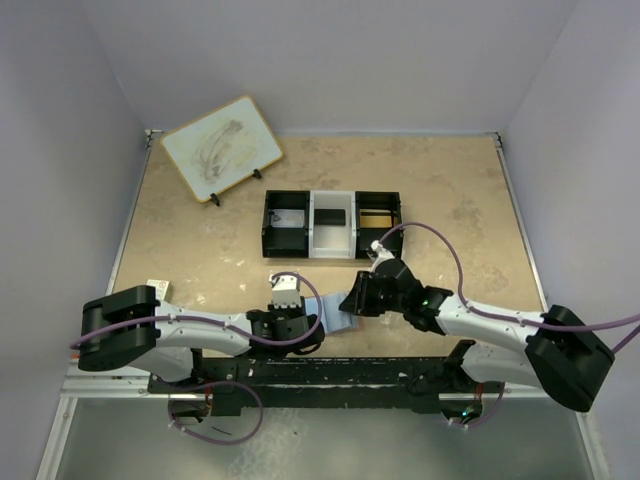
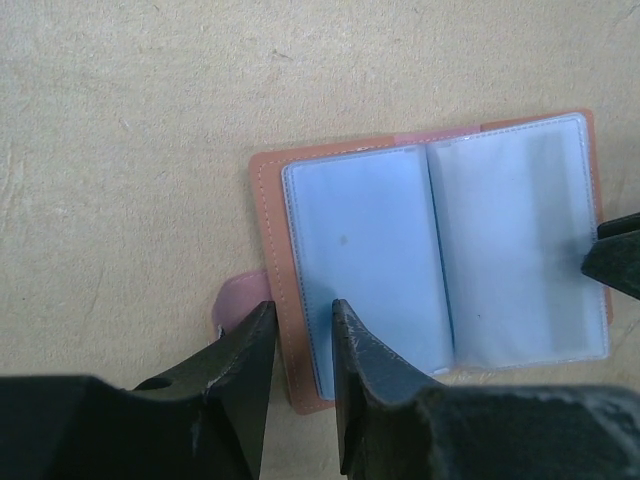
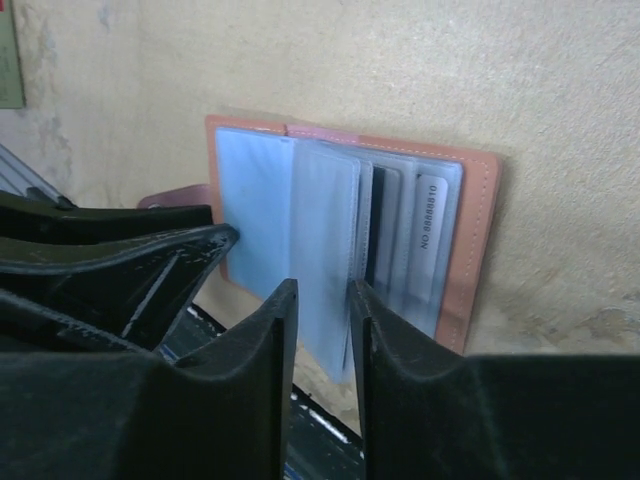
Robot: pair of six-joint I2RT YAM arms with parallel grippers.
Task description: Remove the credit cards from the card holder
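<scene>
The card holder (image 1: 336,314) lies open on the table between my two grippers, brown rim (image 2: 268,210) round pale blue sleeves. A credit card (image 3: 428,215) with a printed number sits in a right-hand sleeve, and a dark card edge (image 3: 372,235) shows beside it. My left gripper (image 2: 302,305) stands narrowly open astride the holder's left edge, one fingertip (image 2: 345,315) on the blue sleeve. My right gripper (image 3: 322,288) is narrowly open around a raised sleeve leaf (image 3: 325,230). I cannot tell whether its fingers touch the leaf.
A black-white-black tray (image 1: 267,225) stands just behind the holder. A white board with a wooden rim (image 1: 220,148) leans at the back left. A small white item (image 1: 157,287) lies by the left arm. The metal rail (image 1: 330,380) runs along the near edge.
</scene>
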